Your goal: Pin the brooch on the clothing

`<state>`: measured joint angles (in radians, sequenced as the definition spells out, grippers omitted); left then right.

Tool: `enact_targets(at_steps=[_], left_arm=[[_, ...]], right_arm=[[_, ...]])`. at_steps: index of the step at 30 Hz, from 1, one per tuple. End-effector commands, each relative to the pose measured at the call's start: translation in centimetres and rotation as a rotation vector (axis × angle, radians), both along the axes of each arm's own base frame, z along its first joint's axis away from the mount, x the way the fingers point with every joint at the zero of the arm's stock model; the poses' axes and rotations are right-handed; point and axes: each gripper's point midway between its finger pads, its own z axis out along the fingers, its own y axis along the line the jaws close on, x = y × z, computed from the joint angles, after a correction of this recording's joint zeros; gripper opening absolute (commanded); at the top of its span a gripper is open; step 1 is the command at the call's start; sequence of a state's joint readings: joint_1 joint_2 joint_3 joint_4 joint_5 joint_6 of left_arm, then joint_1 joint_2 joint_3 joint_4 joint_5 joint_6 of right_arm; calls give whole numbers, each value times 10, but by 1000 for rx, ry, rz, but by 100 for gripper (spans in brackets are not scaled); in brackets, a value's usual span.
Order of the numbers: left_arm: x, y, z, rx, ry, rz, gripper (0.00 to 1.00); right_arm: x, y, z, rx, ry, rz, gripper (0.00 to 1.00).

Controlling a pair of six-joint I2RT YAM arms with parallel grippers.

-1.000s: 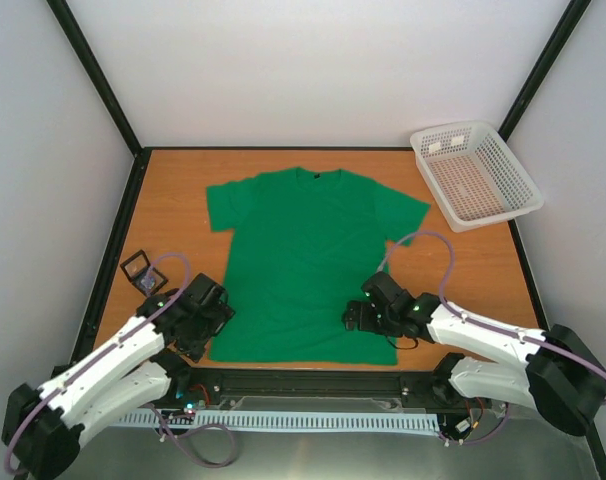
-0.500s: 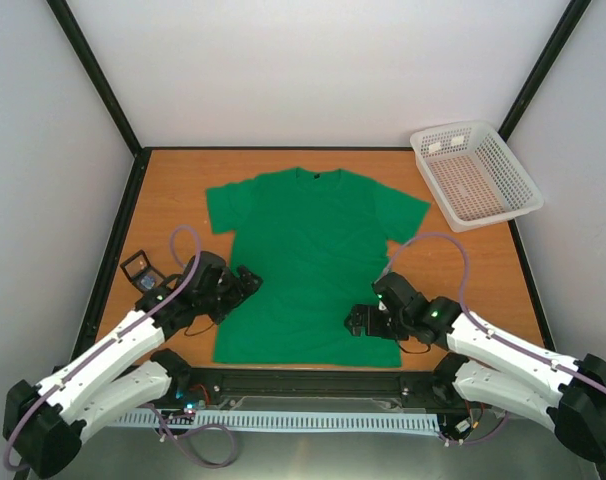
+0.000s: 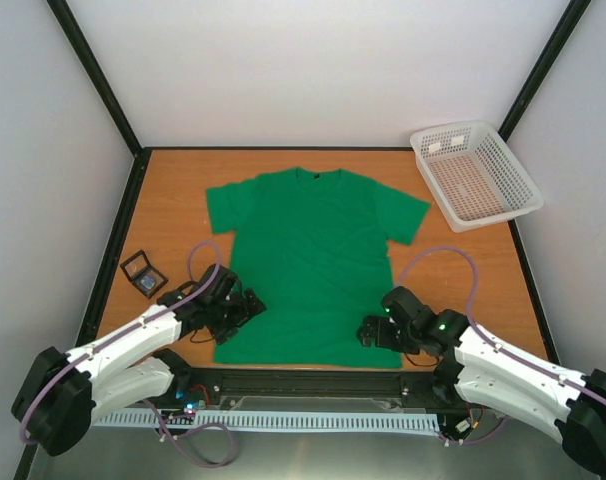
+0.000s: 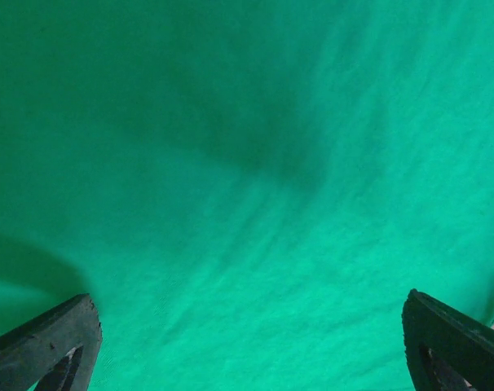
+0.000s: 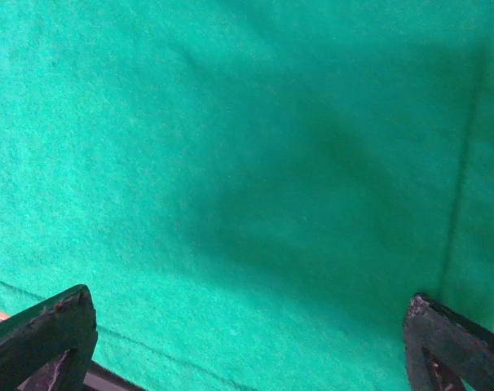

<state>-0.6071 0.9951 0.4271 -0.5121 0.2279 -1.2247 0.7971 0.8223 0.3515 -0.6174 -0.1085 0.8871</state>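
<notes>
Okay, both jaws are wide apart, nothing held. Left gripper [image 3: 251, 300] is low over the near-left hem of the green T-shirt [image 3: 308, 250]; right gripper [image 3: 365, 333] is over the near-right hem. Shirt lies flat mid-table [image 3: 173, 200], collar far. Small black case [image 3: 143, 273] sits left of it; brooch too small to tell. Basket [image 3: 518, 205] far right.

Green T-shirt [image 3: 308, 260] flat, front up

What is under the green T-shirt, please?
The green T-shirt lies flat on the wooden table, which shows beside it. Anything between cloth and table is covered and cannot be seen.
</notes>
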Motion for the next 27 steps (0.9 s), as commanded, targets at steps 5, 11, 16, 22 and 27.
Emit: enact_targets(at_steps=[5,11,16,22,27], left_arm=[[39,24,78,47,-243,24,100],[102,115,122,193,-360,172,100],[111,216,101,448,-101,489,100],[68,289,75,575,156,764,99],[83,293,81,525,-43,805,90]], right_arm=[[19,0,53,-59,-119,75,100],[72,30,78,-113,-208,154,100],[99,53,90,-88,-223,234,100],[107,56,93,-88,-208,289,100],[102,53,95,-70,-197,277,100]])
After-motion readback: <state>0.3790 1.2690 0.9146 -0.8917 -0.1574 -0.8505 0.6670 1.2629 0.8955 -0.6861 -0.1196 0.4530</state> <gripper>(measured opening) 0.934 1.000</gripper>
